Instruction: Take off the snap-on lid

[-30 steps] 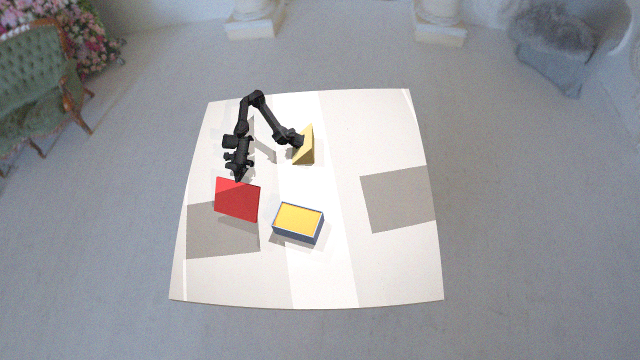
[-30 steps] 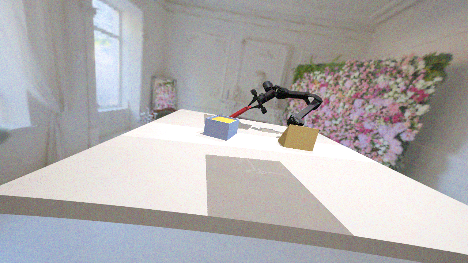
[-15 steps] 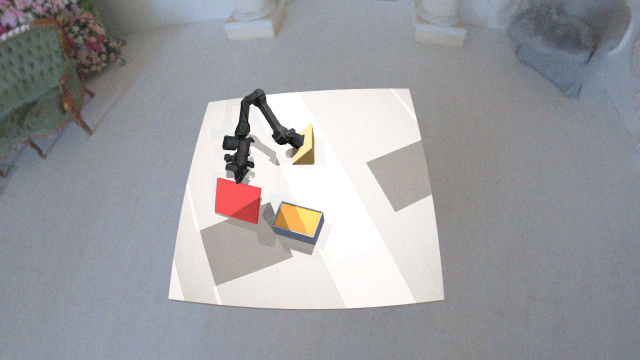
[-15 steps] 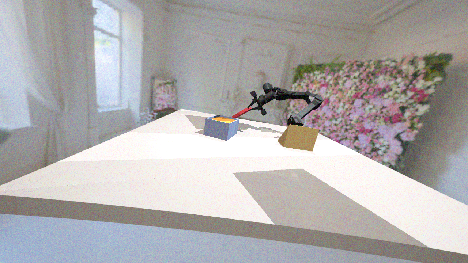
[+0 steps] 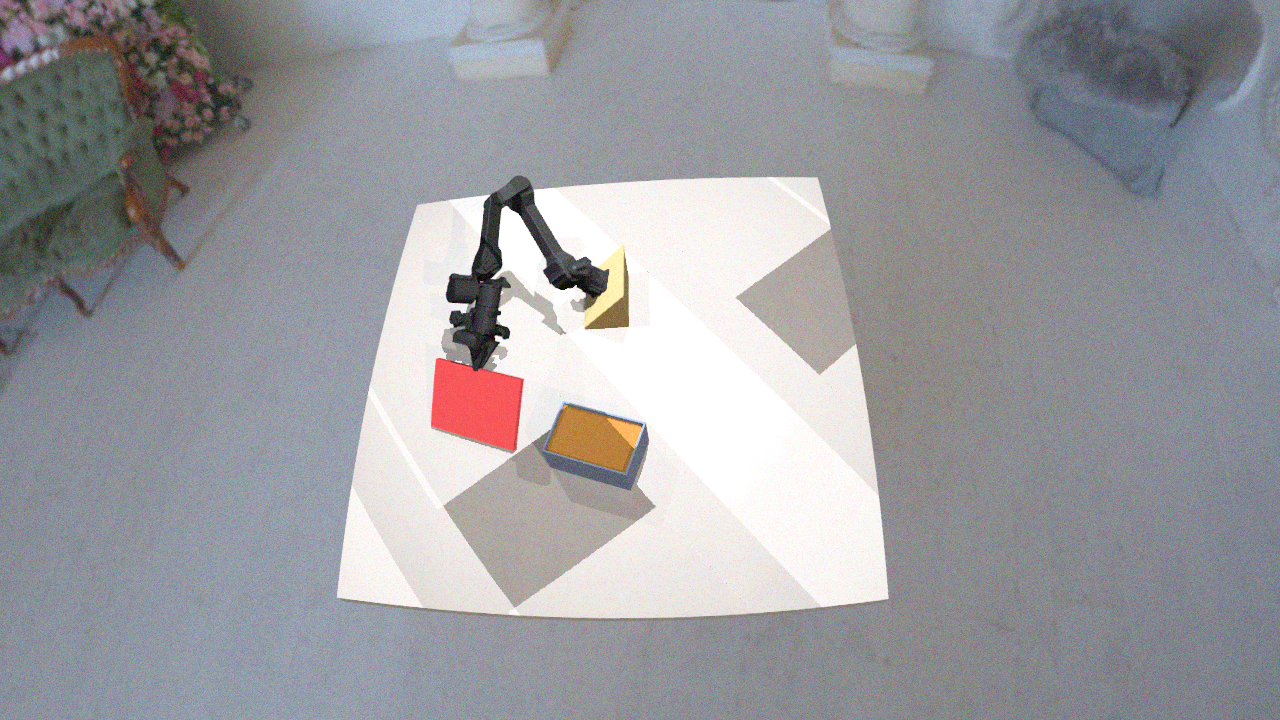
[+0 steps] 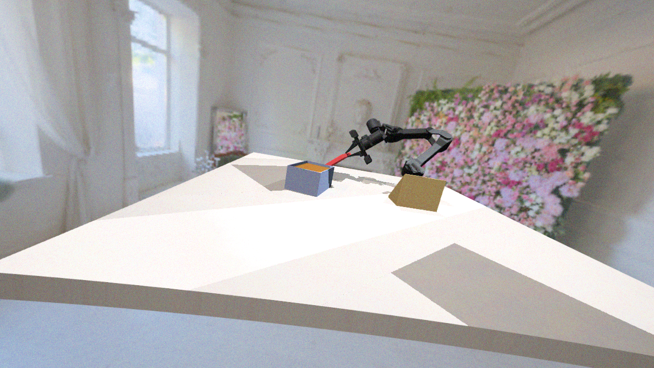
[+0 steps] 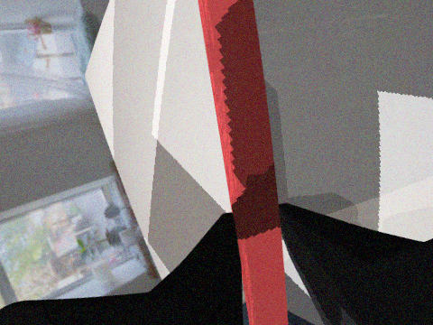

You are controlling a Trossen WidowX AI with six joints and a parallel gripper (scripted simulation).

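Note:
The red lid (image 5: 477,404) (image 6: 337,159) (image 7: 250,113) is a flat slab, off the box. My gripper (image 5: 477,365) (image 6: 349,154) (image 7: 255,218) is shut on one edge of it. In the exterior view the lid is tilted, sloping down from the fingers, its far part hidden behind the box. I cannot tell whether its lower edge touches the table. The blue-grey storage box (image 5: 588,471) (image 6: 305,181) stands upright and open on the table, to the right of the lid in the top view, with an orange inside.
A yellow wedge-shaped block (image 5: 612,306) (image 6: 417,192) stands beside the arm's base. The white table (image 5: 733,555) (image 6: 205,247) carries everything, with shadow patches across it. The lid is near the table's left edge in the top view.

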